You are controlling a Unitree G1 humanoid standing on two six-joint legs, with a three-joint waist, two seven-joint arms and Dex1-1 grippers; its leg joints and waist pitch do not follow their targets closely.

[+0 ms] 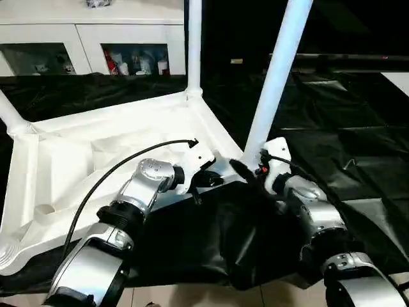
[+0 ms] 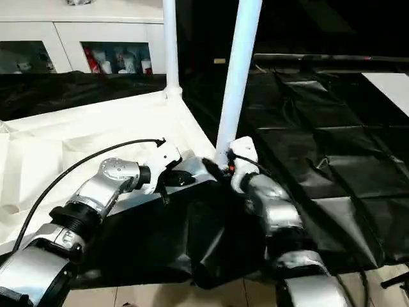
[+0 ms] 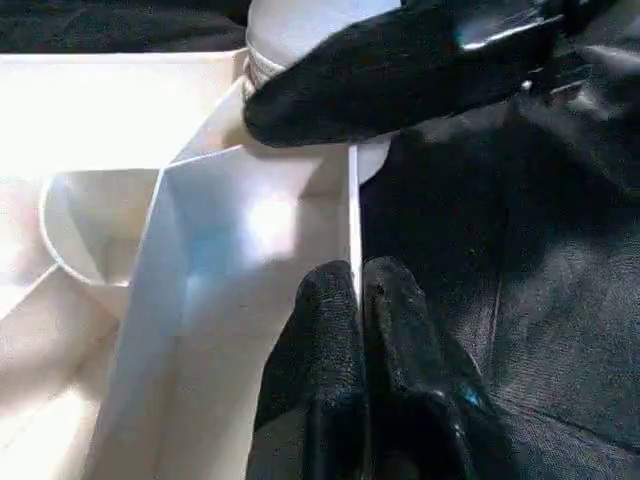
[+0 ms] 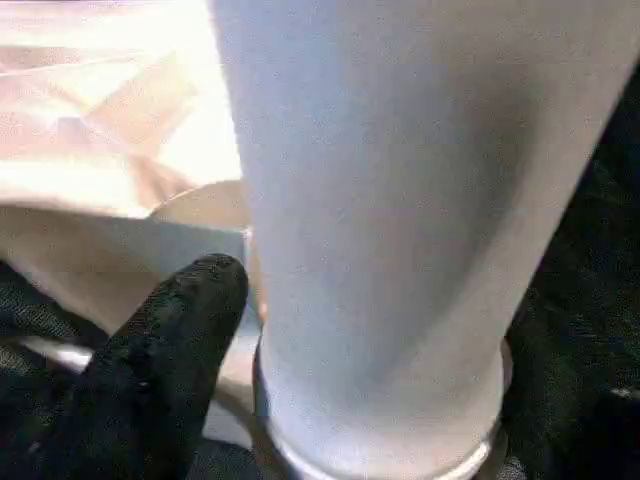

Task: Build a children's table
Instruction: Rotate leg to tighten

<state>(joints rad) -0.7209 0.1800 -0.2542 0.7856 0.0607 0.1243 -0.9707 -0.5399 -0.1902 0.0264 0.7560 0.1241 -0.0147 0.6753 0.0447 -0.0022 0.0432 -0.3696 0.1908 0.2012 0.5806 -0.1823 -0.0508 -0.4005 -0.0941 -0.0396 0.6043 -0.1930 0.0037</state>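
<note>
Left gripper (image 3: 362, 300) pinched shut at the upturned children's table (image 1: 115, 137) rim, right gripper (image 1: 250, 167) spread around the near corner leg (image 1: 276, 77), black sheeting (image 1: 358, 128) beneath, white cabinets (image 1: 83, 35) behind, silver forearms angled inward.

This looks like an indoor lab or demo room set up for robot trials. A white cabinet (image 1: 89, 38) with glass doors stands along the back wall, small colourful items (image 1: 137, 64) shelved behind the glass. Black plastic sheeting (image 1: 332, 128) is spread wide across the work area, creased and glossy, and pale floor tiles (image 1: 192, 297) show at its near edge.
</note>
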